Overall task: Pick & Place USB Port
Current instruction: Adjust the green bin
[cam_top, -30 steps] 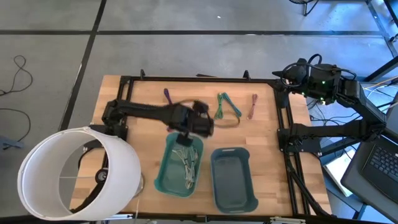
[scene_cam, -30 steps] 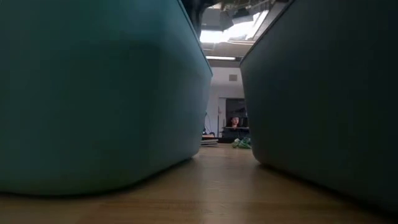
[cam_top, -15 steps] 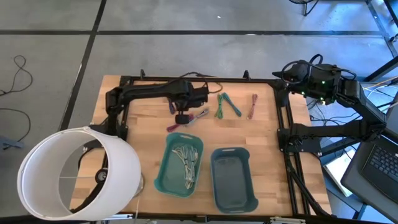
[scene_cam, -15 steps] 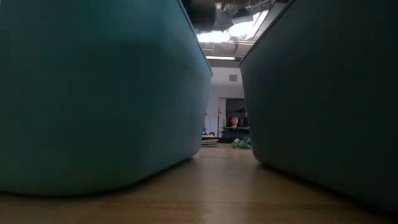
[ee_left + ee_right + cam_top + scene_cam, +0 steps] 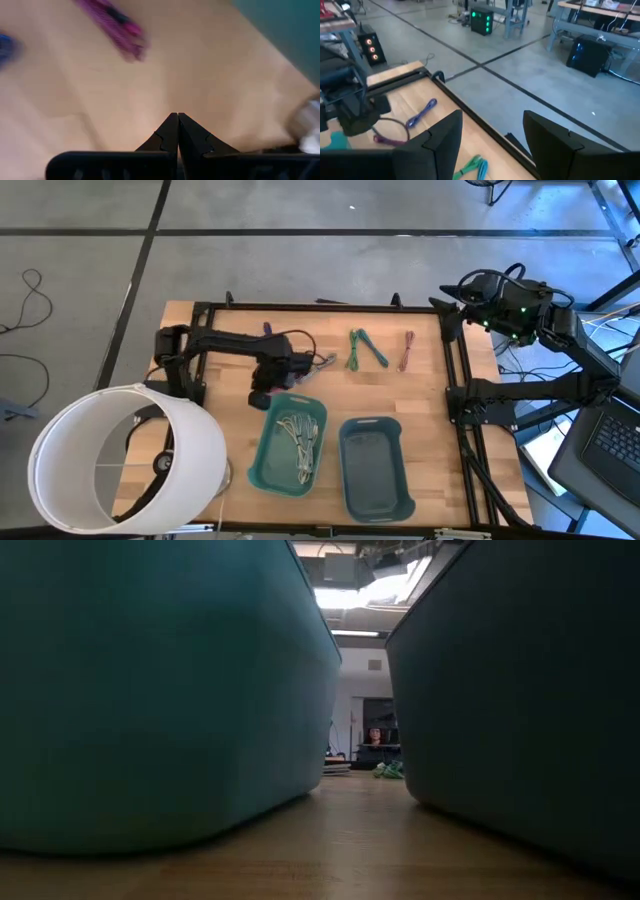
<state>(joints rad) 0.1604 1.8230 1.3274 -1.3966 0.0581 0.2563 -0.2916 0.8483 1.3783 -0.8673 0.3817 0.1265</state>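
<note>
Empty, the left gripper [image 5: 178, 116] has its fingers pressed together over bare table [image 5: 225, 375] just beyond the teal bin [image 5: 290, 444] of cables, pink cable [image 5: 322, 361] lying just right, so the reach step is in hand: next, open and descend onto it; right gripper [image 5: 492, 127] waits spread far-right.

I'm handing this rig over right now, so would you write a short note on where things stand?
Left gripper: shut, empty, above bare table beside the teal bin, which already holds pale cables.
Right gripper: open, empty, parked off the table's far right corner.
Blue-grey bin: empty.
Still on the table: magenta cable nearest the left gripper, purple cable, green and blue cables, red cable.
Left to do: pick those up and bin them.
</note>
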